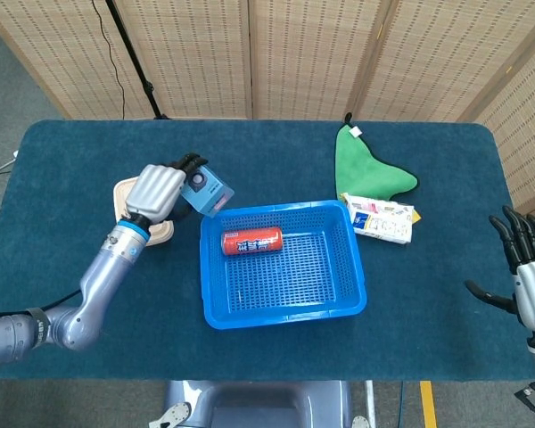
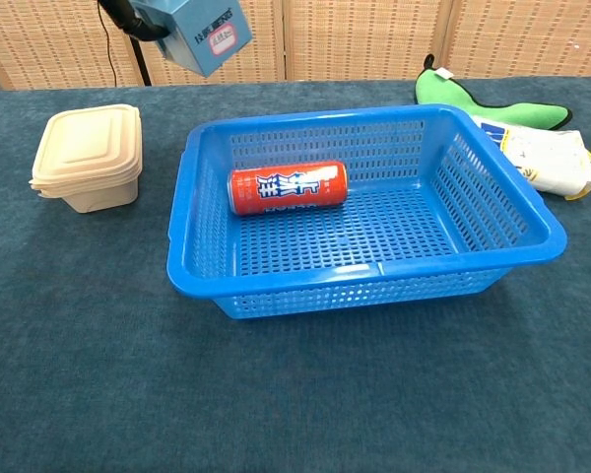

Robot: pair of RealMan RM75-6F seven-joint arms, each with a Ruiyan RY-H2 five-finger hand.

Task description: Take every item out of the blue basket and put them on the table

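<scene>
The counter [image 1: 89,152] is covered in dark teal cloth and shows bare room along its lower edge and lower right. The blue basket [image 1: 357,276] sits at frame centre, holding only a red can [image 1: 251,241] lying on its side near the upper-left wall. A green cloth [image 1: 370,169] and a white packet [image 1: 383,218] lie upper right of the basket; a beige lidded box [image 2: 87,158] lies to its left. The left hand [image 1: 156,189] is raised above that box, arm reaching in from lower left, its fingers [image 1: 185,163] closed around a small blue box [image 1: 206,189] held in the air, outside the basket. The right hand [image 1: 528,267] hovers at the right edge, fingers spread, holding nothing.
</scene>
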